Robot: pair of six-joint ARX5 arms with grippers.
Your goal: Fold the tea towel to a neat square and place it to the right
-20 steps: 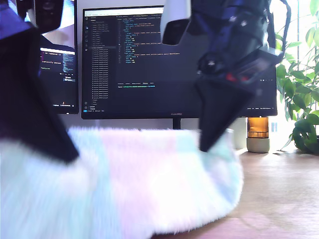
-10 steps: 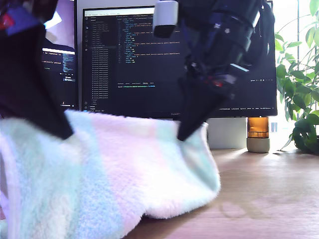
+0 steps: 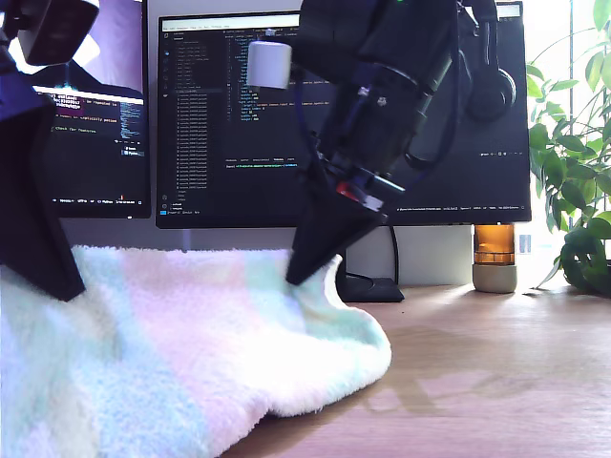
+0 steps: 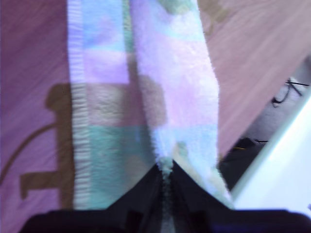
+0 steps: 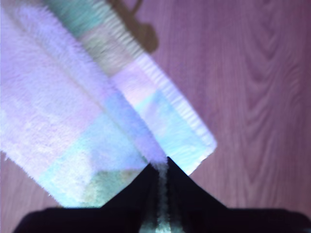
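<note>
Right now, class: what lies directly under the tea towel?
Under the tea towel is the wooden table; its lifted corners hang from both grippers. Whatever else the draped part covers stays hidden.

low exterior view faces monitors [image 3: 334,114]; wrist views look down.

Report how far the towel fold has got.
Done: both grippers pinch towel edges, my first gripper and my second gripper. In hand: the raised edge is being carried over, the rest draped on the table. Left: finishing the square and placing it aside.
</note>
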